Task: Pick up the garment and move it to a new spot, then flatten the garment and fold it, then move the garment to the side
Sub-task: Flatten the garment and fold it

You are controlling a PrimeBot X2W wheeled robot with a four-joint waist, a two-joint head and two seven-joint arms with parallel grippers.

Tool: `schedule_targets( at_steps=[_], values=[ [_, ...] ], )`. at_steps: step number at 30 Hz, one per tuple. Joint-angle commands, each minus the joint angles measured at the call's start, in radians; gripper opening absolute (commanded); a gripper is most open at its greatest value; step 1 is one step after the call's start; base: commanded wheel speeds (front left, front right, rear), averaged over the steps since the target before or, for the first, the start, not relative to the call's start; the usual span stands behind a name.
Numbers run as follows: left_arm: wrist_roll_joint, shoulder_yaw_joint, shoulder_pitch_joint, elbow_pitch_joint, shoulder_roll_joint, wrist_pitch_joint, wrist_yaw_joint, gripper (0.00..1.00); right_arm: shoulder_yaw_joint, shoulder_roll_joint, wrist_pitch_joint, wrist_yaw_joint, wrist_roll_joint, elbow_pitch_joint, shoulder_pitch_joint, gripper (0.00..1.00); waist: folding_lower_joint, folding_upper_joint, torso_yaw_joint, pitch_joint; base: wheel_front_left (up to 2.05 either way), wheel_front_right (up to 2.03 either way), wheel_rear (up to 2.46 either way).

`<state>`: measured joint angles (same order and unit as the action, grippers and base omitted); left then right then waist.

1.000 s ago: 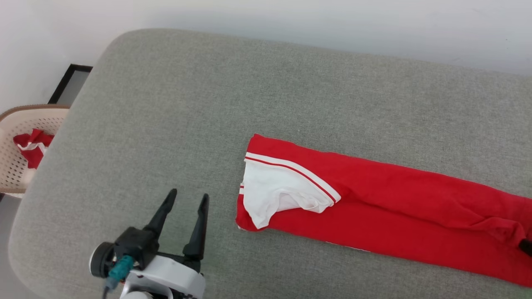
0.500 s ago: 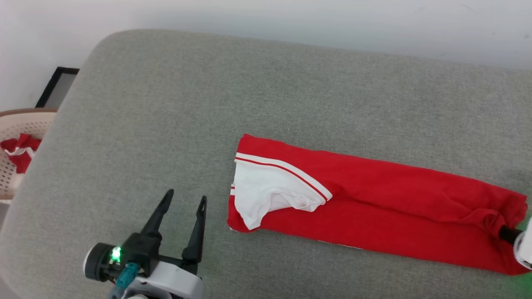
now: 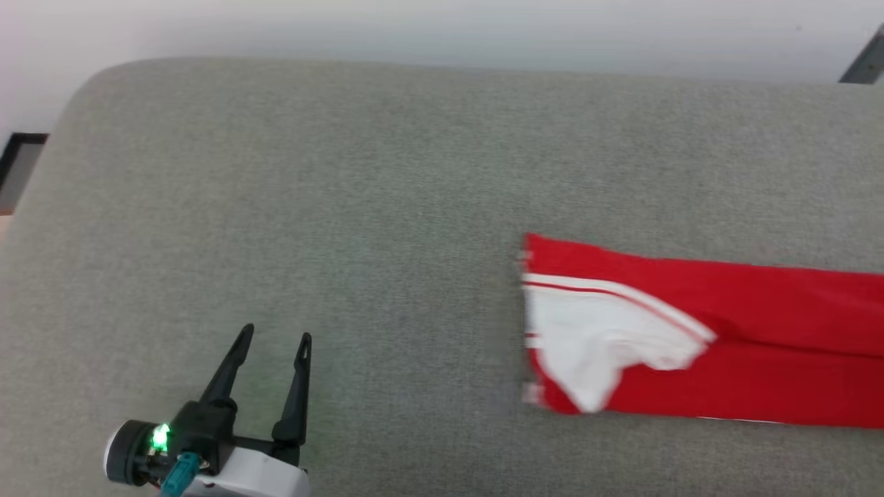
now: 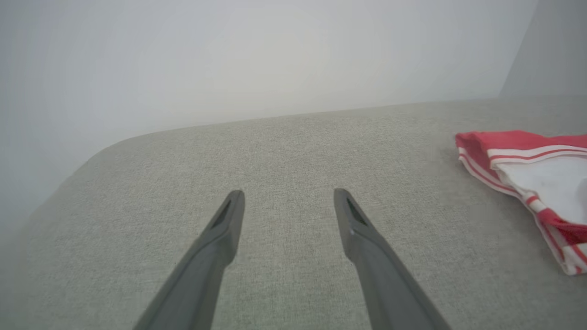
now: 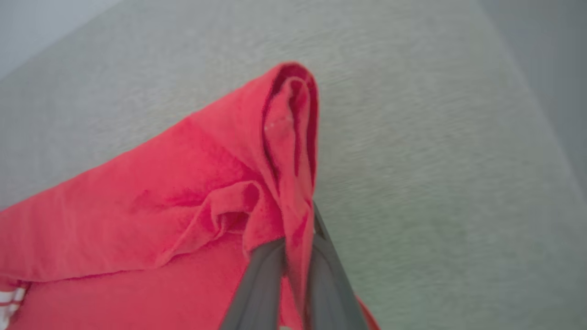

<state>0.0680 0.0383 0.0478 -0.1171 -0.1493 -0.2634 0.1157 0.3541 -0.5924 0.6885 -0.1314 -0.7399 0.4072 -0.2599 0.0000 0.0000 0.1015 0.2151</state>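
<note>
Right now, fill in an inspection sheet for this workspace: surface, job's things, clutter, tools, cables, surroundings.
Surface: grey fabric cushion, flat.
Job's things: garment, red, folded into a long strip, white sleeve on top at its left end.
Clutter: nothing seen.
Tools: left tool open, empty, apart from the garment; right tool shut on a raised fold of the garment.
Cables: teal plug at the left tool's base; no loose cable seen.
Surroundings: pale wall behind; dark frame at far left.

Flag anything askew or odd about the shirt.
The garment lies as a folded red strip, but its white sleeve sits crumpled and crooked on top, and the right gripper pinches a bunched end.
</note>
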Motion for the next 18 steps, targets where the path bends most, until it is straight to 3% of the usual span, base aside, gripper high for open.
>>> schedule_targets(
  at_steps=[1, 7, 10, 18],
  values=[
    [-0.007, -0.002, -0.011, 0.002, 0.001, -0.001, 0.004, 1.00, 0.019, -0.017, -0.008, 0.002, 0.006, 0.008, 0.009, 0.00, 0.0000, 0.0000, -0.019, 0.011, 0.00, 0.00, 0.00],
    [-0.010, -0.009, -0.014, 0.000, 0.005, -0.001, 0.009, 1.00, 0.087, -0.073, -0.046, 0.002, 0.011, 0.074, -0.011, 0.00, 0.0000, 0.0000, -0.041, 0.015, 0.00, 0.00, 0.00],
    [-0.012, -0.007, -0.019, -0.008, 0.007, -0.001, 0.009, 1.00, 0.058, -0.052, -0.049, 0.001, -0.011, 0.037, -0.010, 0.00, 0.0000, 0.0000, -0.046, 0.009, 0.00, 0.00, 0.00],
    [0.005, -0.020, -0.035, -0.022, 0.019, -0.001, 0.013, 1.00, -0.157, 0.046, 0.028, 0.001, -0.111, -0.314, 0.081, 0.00, 0.0000, 0.0000, -0.038, -0.017, 0.00, 0.00, 0.00]
  ],
)
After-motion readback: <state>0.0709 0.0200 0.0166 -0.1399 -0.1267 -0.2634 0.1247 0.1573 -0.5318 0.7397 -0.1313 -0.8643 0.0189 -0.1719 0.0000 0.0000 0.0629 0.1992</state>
